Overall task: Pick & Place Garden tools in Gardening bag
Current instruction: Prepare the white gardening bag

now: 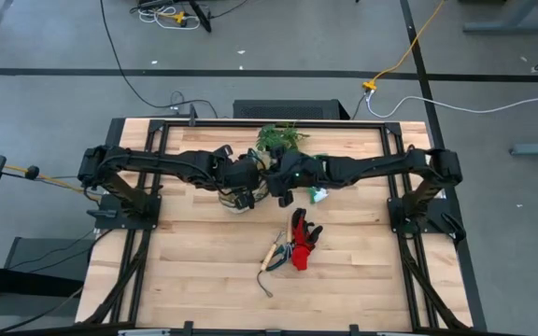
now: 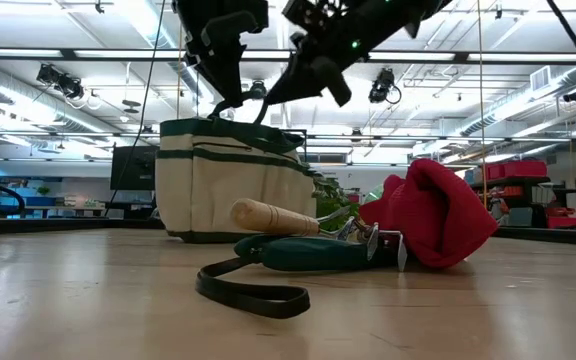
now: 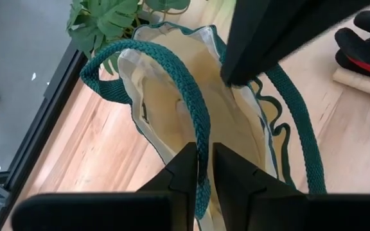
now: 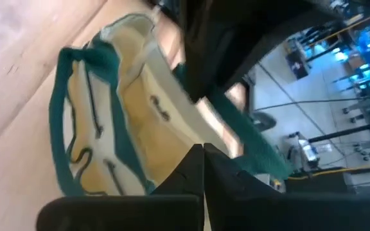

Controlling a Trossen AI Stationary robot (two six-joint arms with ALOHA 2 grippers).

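Observation:
The cream gardening bag with green trim (image 2: 233,180) stands upright on the table under both grippers, and shows from above in the left wrist view (image 3: 191,96). My left gripper (image 3: 201,168) is shut on one green loop handle above the bag. My right gripper (image 4: 203,157) is shut, just above the bag's rim beside the other handle (image 3: 294,128). The red-and-black gloves (image 1: 303,241) lie nearer the table's front. Against them lie the wooden-handled rake (image 2: 268,214) and a green-handled tool (image 2: 313,252) with a dark strap. A pale green bottle (image 1: 319,194) lies right of the bag. My left gripper pinches the green woven loop handle (image 3: 200,142) between its two fingers, near the top of the loop. The fingers come from above and lie across the strap. The handle is drawn up from the bag's rim (image 2: 230,104), and the bag's base stays on the table. My right gripper's shut fingertips are at the bag's rim by the second handle (image 4: 249,138); I cannot tell whether they touch it.
The leafy plant in its white pot (image 1: 280,138) stands just behind the bag toward the far edge. The black frame rails (image 1: 148,187) run along both sides of the table. Bare wood lies at the near left (image 1: 194,271).

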